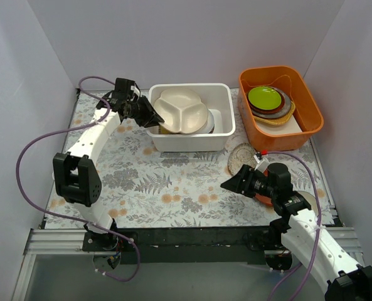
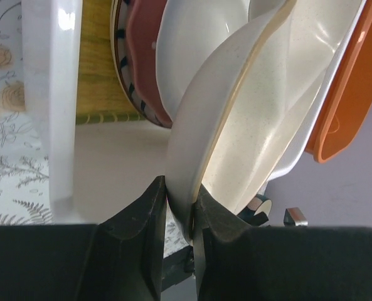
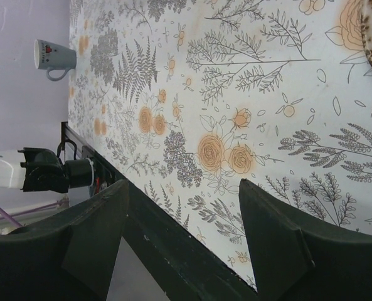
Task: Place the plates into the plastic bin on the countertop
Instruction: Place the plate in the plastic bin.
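Fern-and-flower countertop (image 1: 148,182) is filling the overhead view, with the white plastic bin (image 1: 192,143) sitting at upper centre and an orange tub (image 1: 311,119) just beside it at the upper right. Left gripper (image 2: 180,188) is clenching the rim of the cream three-section plate (image 2: 261,125), its two fingers pinched tight on either face. It is holding the plate over the bin, toward the left side. Behind that plate, a red-brown plate (image 2: 142,63), a blue-striped plate (image 2: 124,81) and a glossy white plate (image 2: 186,56) are lying inside the bin. Right gripper (image 3: 182,188) is hovering at the lower right over bare countertop, jaws spread wide and gripping nothing. It is near the beige lacy plate (image 1: 241,157), which is lying flat on the countertop just below the bin's right corner.
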You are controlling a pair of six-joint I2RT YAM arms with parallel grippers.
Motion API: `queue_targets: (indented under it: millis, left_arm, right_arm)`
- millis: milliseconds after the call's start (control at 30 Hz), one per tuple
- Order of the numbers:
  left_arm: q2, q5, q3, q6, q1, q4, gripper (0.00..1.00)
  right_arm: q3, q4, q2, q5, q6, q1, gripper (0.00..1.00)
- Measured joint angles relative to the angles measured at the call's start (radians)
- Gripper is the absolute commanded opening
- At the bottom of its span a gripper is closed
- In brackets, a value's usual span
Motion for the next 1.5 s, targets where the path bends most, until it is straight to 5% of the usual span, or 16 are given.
queue_targets:
  millis: [400, 1500]
  left_arm:
    - [0.195, -0.013, 0.122, 0.001, -0.013, 0.02, 0.0]
    - [0.303, 0.01, 0.15, -0.017, -0.051, 0.095, 0.01]
  right_arm:
    - [-0.003, -0.02, -0.011, 0.0, -0.001, 0.0, 0.78]
    - [-0.003, -0.024, 0.011, 0.001, -0.013, 0.0, 0.79]
